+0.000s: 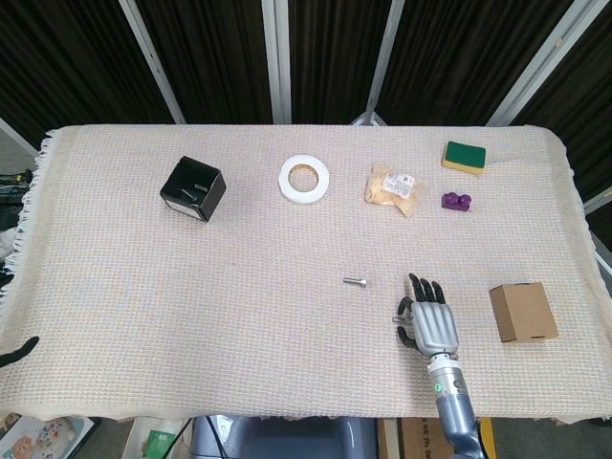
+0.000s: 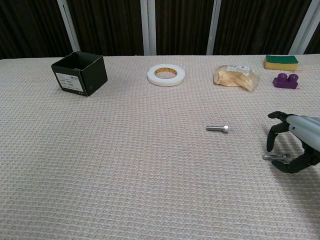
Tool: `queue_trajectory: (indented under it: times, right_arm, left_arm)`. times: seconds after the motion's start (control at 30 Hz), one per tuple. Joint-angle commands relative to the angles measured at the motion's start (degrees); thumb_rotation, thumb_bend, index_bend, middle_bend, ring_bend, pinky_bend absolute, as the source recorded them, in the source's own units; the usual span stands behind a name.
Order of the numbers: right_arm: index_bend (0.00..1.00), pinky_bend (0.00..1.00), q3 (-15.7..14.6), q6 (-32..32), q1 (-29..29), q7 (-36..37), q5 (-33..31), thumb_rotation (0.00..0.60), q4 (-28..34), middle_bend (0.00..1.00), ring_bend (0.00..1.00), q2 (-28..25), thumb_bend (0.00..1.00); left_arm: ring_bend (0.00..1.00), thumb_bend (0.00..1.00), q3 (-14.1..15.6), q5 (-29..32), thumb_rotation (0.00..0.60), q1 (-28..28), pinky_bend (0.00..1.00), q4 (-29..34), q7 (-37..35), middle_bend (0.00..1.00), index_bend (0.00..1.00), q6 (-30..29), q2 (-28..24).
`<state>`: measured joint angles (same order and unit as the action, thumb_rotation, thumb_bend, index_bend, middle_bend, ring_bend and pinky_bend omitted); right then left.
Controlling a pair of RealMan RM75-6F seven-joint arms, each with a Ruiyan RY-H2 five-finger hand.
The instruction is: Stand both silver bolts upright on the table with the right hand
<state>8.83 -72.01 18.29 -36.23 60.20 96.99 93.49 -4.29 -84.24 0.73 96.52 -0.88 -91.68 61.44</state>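
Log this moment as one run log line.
step: reach second bolt | right hand: open, fingers curled around lying bolt, grip unclear | other bolt: lying flat | left hand: at table edge

Cloth-covered worktop [image 1: 143,287] carries box [image 1: 192,188], tape [image 1: 304,179], bag [image 1: 392,186], sponge [image 1: 464,155], purple block [image 1: 456,201], carton [image 1: 522,312], two bolts [image 2: 218,128] [image 2: 275,157].

Right hand [image 2: 295,145] cut by frame edge; second bolt [image 2: 275,157] partly behind fingers [image 2: 272,140].
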Motion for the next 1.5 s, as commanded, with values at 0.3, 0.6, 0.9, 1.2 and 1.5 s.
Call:
queue_trajectory:
  times: [0.3,0.6,0.9,1.2,1.5]
  right_arm:
    - [0.54,0.02,0.12,-0.03,0.94,-0.47,-1.33,0.600,-1.06,0.00,0.05,0.71,0.35]
    - [0.55,0.02,-0.06,0.13,1.48,-0.09,-2.01,0.600,-1.86,0.00,0.05,1.28,0.35]
    - [0.57,0.02,-0.18,0.16,2.05,-0.17,-2.76,0.600,-2.33,0.00,0.05,1.74,0.35]
    - [0.60,0.02,-0.17,-0.10,2.34,0.14,-3.19,0.600,-2.30,0.00,0.05,1.88,0.36]
    - [0.61,0.02,-0.33,0.23,2.71,0.50,-3.66,0.600,-1.55,0.00,0.06,1.42,0.37]
  left_arm:
    - [0.01,0.15,-0.04,0.08,0.600,-0.08,0.05,0.04,0.28,0.15,0.17,0.07,0.09]
    - [0.01,0.15,-0.05,0.14,0.600,-0.18,0.05,0.10,0.66,0.15,0.17,0.19,0.20]
    - [0.01,0.15,-0.05,0.19,0.600,-0.26,0.05,0.14,0.84,0.15,0.17,0.32,0.22]
    - [0.01,0.15,-0.06,0.20,0.600,-0.34,0.05,0.14,1.06,0.15,0.17,0.39,0.29]
    - [0.01,0.15,-0.07,0.24,0.600,-0.31,0.05,0.17,1.17,0.15,0.17,0.31,0.33]
